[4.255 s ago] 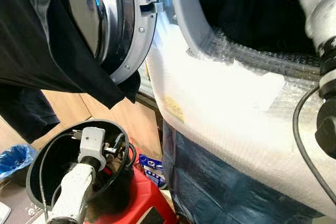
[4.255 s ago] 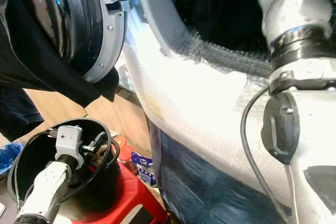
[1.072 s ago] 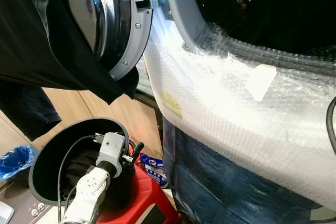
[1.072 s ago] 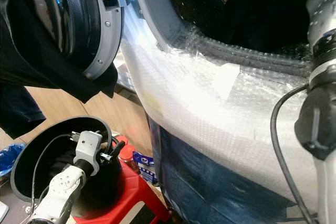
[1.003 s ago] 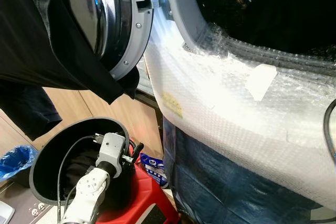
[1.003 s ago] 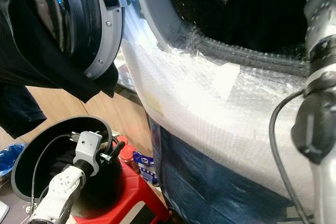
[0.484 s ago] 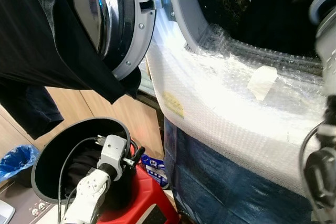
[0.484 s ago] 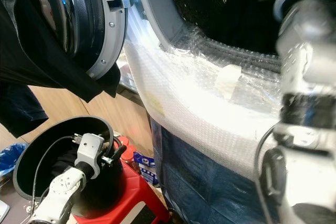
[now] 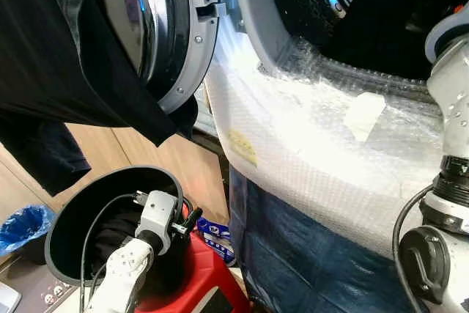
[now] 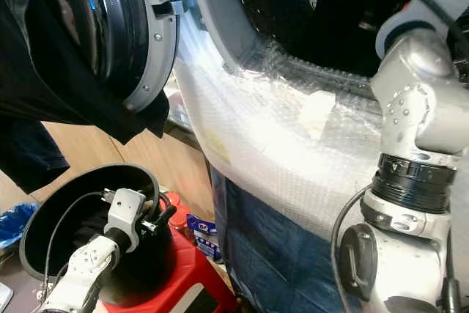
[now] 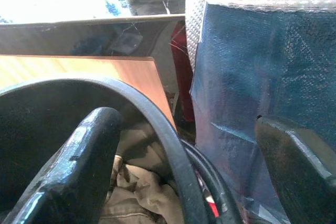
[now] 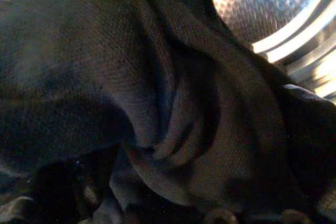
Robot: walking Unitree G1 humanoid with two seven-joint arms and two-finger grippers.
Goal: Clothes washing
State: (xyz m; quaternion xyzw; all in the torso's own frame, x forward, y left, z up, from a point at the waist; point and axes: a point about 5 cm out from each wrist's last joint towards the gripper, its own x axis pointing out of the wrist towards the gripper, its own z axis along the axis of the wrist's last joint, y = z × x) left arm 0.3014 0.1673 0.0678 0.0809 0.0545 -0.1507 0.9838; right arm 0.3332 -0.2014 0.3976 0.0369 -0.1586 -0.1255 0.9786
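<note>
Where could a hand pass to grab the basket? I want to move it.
Free gap: at the far left of the black basket rim. Crowded: the left pincer sits at the right of the rim, and a dark garment hangs from the washer door above.

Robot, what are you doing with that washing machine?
It is loading laundry. The right arm reaches through the open door into the drum, where its wrist camera sees dark clothes up close. The left tool hangs open over the rim of the black bucket, which has beige cloth inside. A dark garment hangs over the door.
</note>
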